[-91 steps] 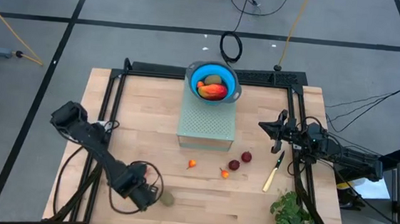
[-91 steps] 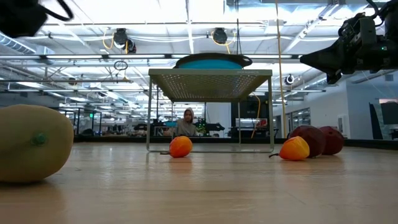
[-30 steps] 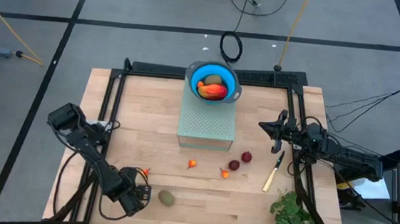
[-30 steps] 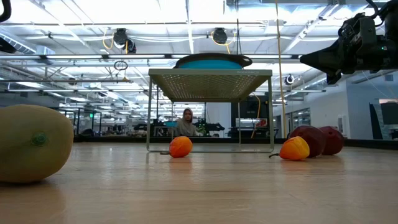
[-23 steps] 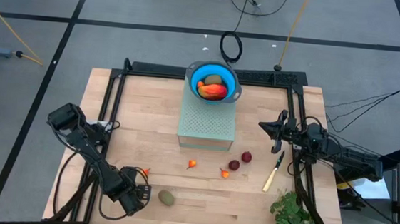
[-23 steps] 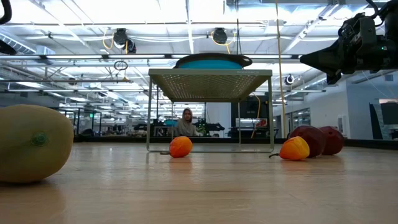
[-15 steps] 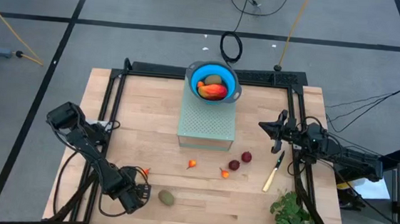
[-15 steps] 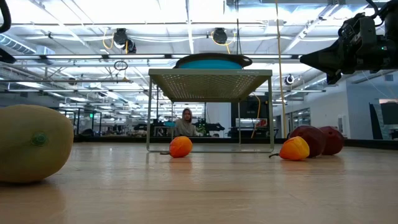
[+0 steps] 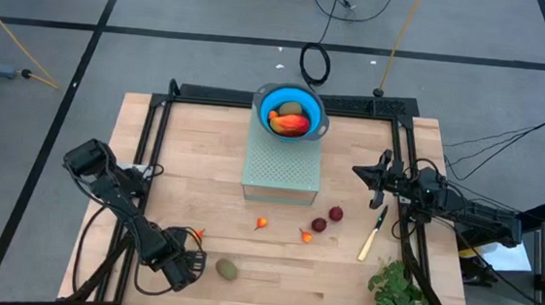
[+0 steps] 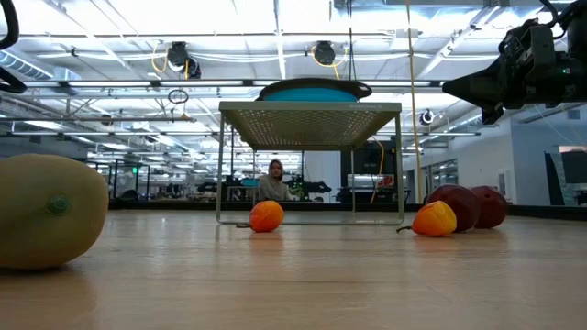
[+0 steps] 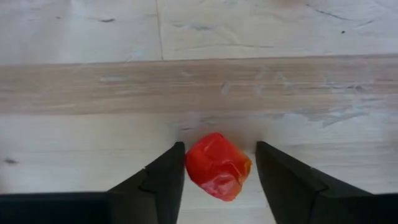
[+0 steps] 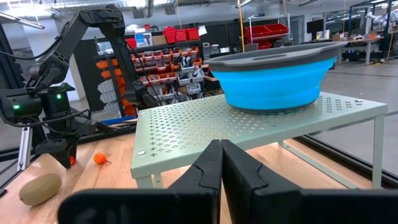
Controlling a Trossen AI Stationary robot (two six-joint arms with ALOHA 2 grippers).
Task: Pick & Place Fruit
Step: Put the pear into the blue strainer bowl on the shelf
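Note:
A small orange-red fruit piece (image 11: 217,165) lies on the wooden table between the two fingers of my left gripper (image 11: 221,147). This gripper (image 9: 184,265) points straight down near the table's near left corner and is open; it hides the piece in the high view. Another tiny orange piece (image 9: 198,232) lies just beyond it and a brownish-green oval (image 9: 227,268) just to its right. Two more orange pieces (image 9: 262,223) (image 9: 306,236) and two dark red round fruits (image 9: 318,224) (image 9: 335,214) lie mid-table. My right gripper (image 12: 221,163) waits shut, level, at the right (image 9: 366,172). My left gripper stands astride the orange-red piece from above, one finger (image 11: 171,171) close against one side of it and a narrow gap showing at the other finger (image 11: 277,177). Whether a finger touches the piece, I cannot tell. The piece rests on the table.
A blue bowl (image 9: 267,101) holding an orange-red oblong fruit and a greenish one sits on a pale green perforated stand (image 9: 282,173) at the far middle. A yellow-handled knife (image 9: 372,235) and a leafy green bunch (image 9: 398,297) lie at the right. Black frame rails run along both sides.

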